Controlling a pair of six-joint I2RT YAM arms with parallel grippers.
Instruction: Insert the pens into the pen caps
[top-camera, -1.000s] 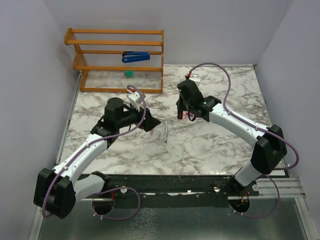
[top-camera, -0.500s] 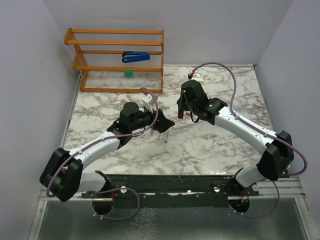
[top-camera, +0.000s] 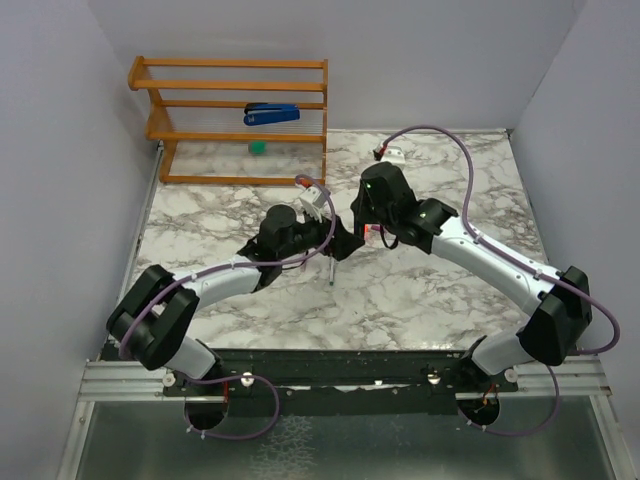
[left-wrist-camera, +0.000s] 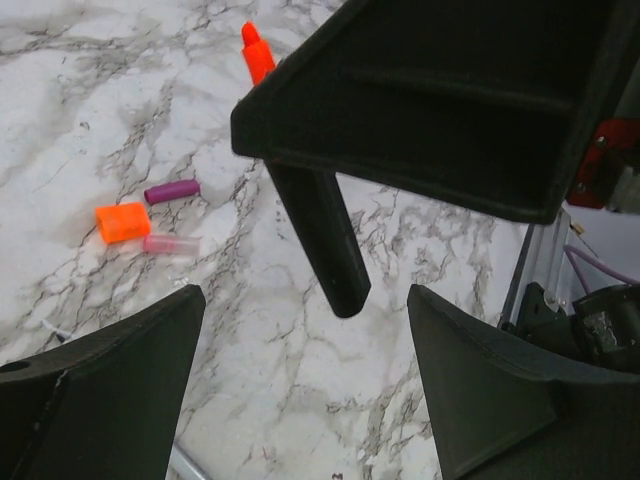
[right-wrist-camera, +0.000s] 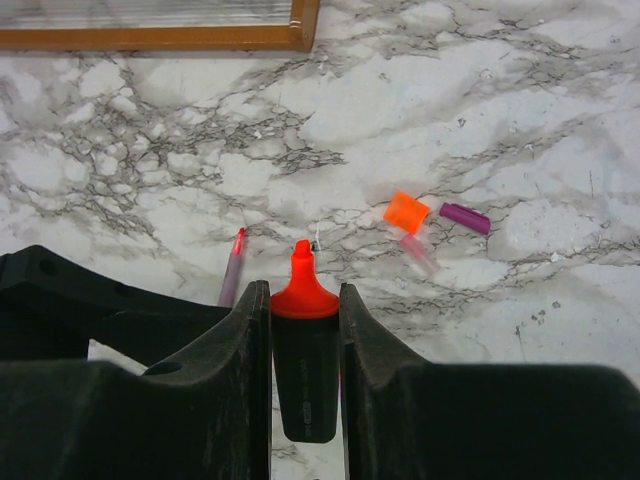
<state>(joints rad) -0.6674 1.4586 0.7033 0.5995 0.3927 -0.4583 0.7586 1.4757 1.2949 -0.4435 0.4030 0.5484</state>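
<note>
My right gripper (right-wrist-camera: 305, 300) is shut on the black marker body (right-wrist-camera: 305, 365), whose orange tip points away from the wrist. Ahead of it on the marble lie the orange cap (right-wrist-camera: 406, 212), the purple cap (right-wrist-camera: 465, 218) and the pink cap (right-wrist-camera: 418, 253). The pink pen (right-wrist-camera: 232, 278) lies to the left, partly hidden. My left gripper (left-wrist-camera: 305, 298) is open and empty, and the marker's rear end (left-wrist-camera: 312, 235) hangs just above its gap. The left wrist view also shows the orange cap (left-wrist-camera: 122, 222), purple cap (left-wrist-camera: 172, 191) and pink cap (left-wrist-camera: 170, 244). The grey pen (top-camera: 330, 268) lies by my left gripper (top-camera: 345, 243).
A wooden rack (top-camera: 230, 120) stands at the back left, with a blue stapler-like object (top-camera: 271, 113) on a shelf and a small green object (top-camera: 258, 147) below. Its bottom rail shows in the right wrist view (right-wrist-camera: 150, 38). Both grippers meet mid-table (top-camera: 400, 290).
My left arm has swung right across the table until its open gripper sits right by the right gripper. The right gripper, still holding the marker, has barely shifted.
</note>
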